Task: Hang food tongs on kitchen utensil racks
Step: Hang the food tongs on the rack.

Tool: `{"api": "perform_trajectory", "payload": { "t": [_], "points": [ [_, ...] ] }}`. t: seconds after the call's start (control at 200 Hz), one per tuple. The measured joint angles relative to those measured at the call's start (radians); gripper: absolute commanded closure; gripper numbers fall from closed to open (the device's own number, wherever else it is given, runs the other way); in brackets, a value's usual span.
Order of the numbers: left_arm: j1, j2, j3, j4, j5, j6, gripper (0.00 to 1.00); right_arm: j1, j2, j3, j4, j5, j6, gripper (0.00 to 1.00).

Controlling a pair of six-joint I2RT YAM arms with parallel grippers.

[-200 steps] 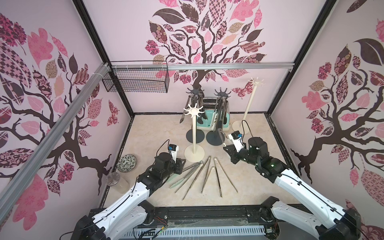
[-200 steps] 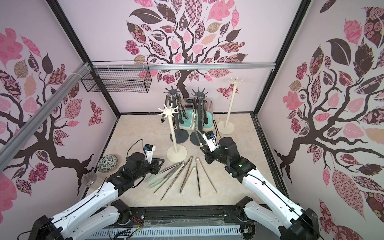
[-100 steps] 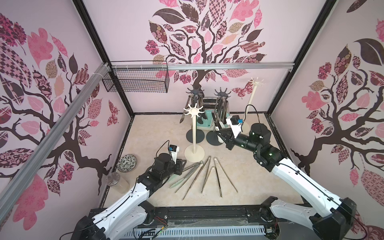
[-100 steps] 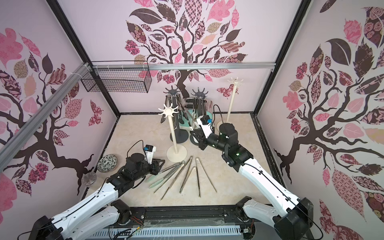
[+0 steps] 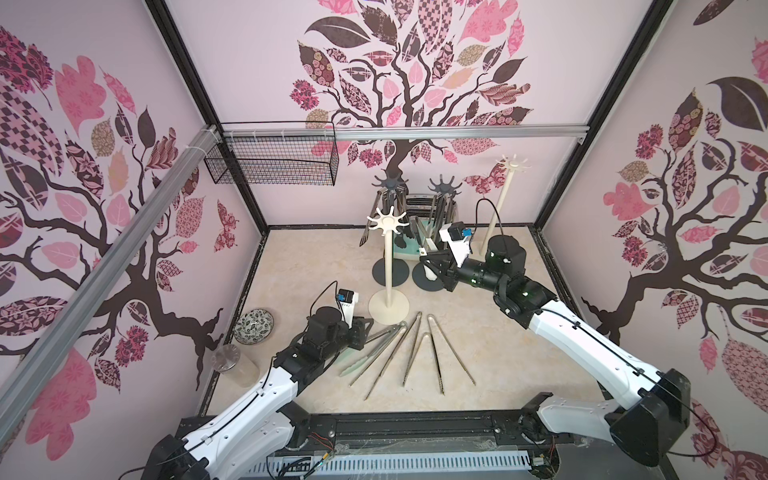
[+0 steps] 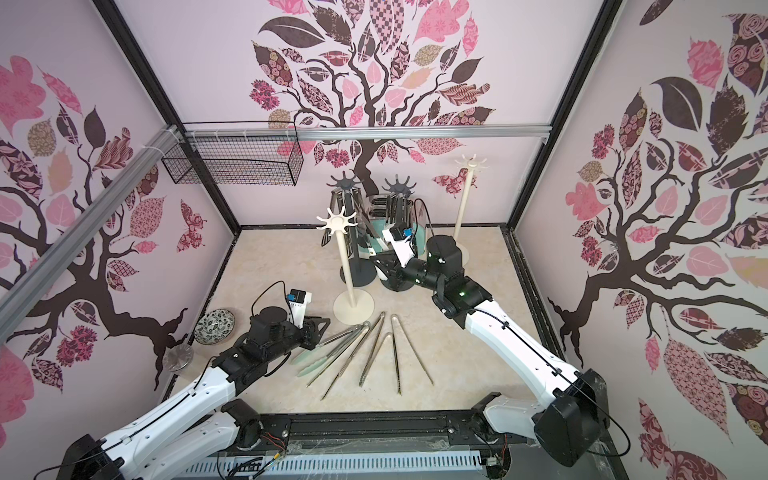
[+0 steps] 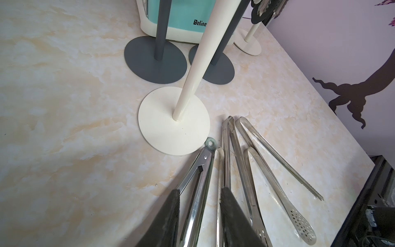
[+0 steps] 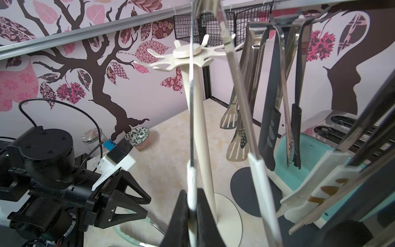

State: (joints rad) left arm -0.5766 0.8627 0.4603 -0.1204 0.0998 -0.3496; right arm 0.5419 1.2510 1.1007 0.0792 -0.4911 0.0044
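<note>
My right gripper (image 8: 191, 192) is clamped on a cream-tipped tongs (image 8: 191, 107), upright beside the near cream rack (image 8: 188, 53), not yet hooked. My left gripper (image 7: 199, 192) hovers part-open above the table, empty. Far dark grey racks (image 5: 390, 183) loaded; steel tongs (image 5: 432, 357) remain on the table (image 7: 64, 107).

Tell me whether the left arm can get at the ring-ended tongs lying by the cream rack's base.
Probably yes. The left claw hovers well above the table, fingers not yet around the tongs, nothing blocking. Neighbouring tongs crowd close, so it may catch those too.
</note>
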Motion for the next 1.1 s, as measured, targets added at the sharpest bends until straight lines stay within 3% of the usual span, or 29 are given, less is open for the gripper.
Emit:
{"api": "perform_trajectory", "payload": {
  "t": [1.095],
  "points": [
    [0.000, 0.000, -0.004, 0.006, 0.000, 0.007, 0.65, 0.000, 0.104, 0.033, 0.016, -0.074, 0.023, 1.00]
  ]
}}
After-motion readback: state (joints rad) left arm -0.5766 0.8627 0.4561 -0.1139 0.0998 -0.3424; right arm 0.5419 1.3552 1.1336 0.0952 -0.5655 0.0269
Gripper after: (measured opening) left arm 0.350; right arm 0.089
